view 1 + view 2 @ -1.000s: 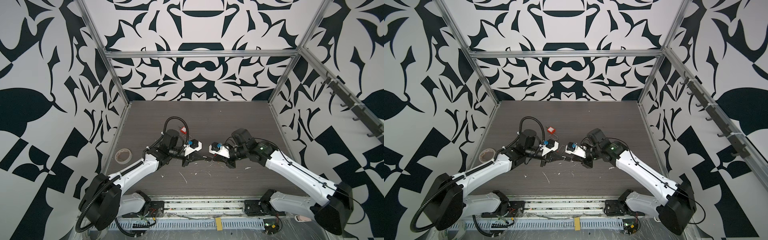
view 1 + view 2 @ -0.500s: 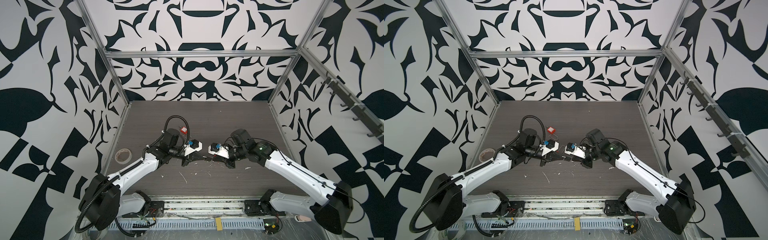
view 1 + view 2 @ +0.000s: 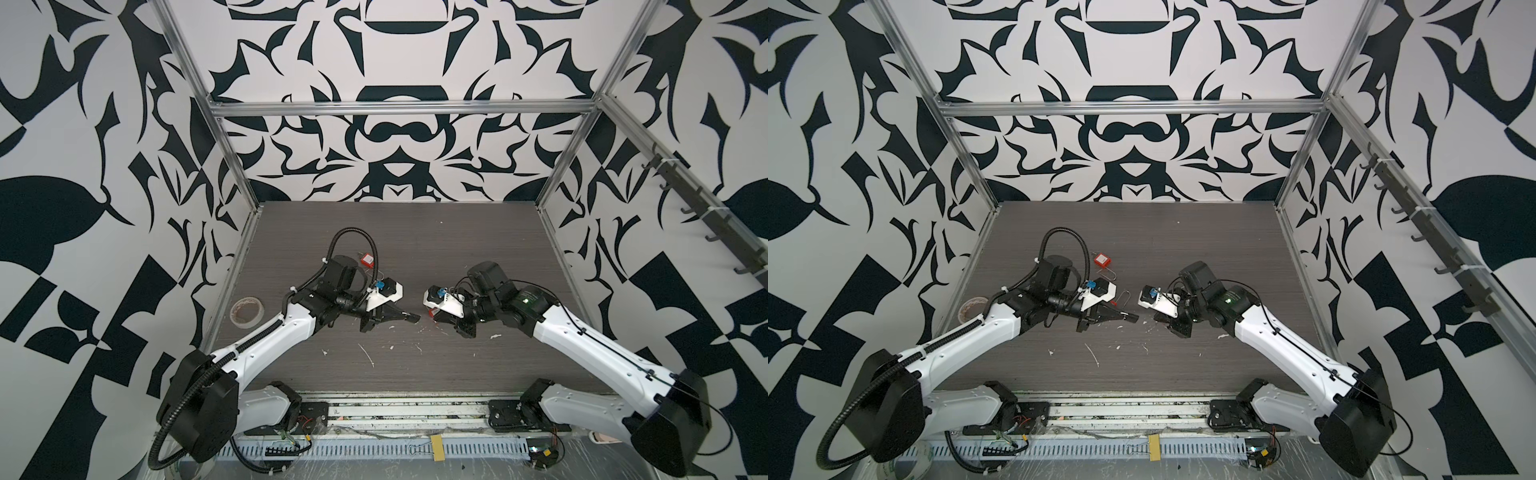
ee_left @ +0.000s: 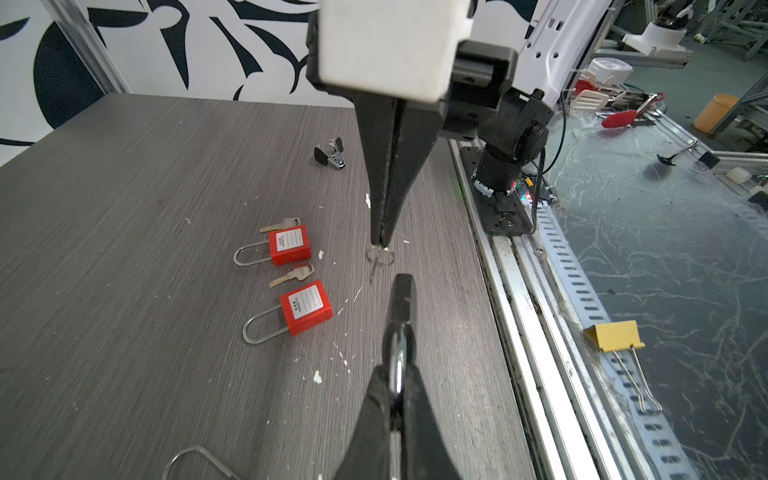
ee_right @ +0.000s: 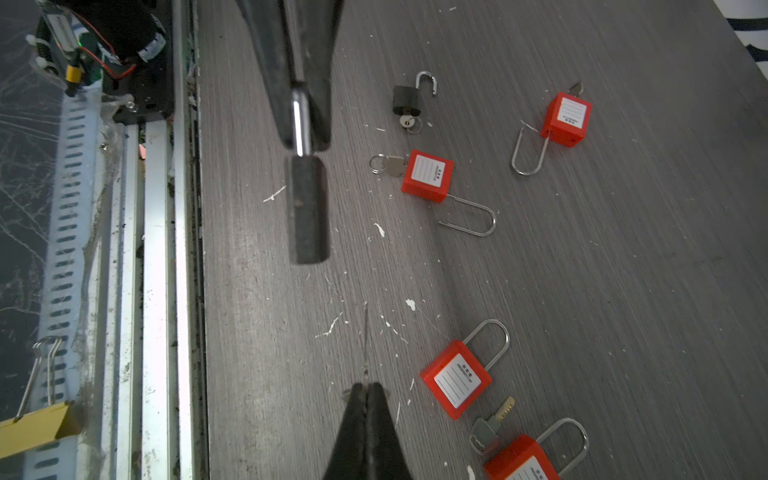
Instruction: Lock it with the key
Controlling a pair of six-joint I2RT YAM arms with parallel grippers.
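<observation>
My left gripper was clamped on the shiny steel shackle of a small, blocky black lock, held over the grey wood-grain desk toward its front edge. My right gripper pinched a thin metal key that pointed at the lock without touching it.

Black padlock: small rectangular body with a silver shackle, clamped by the shackle between the closed fingers of the left gripper. It hangs level above the table, near its middle, with the free end pointing right. Key: thin silver blade on a split ring, pinched at the head in the right gripper; the blade aims left at the padlock's free end, just short of it and not inserted
</observation>
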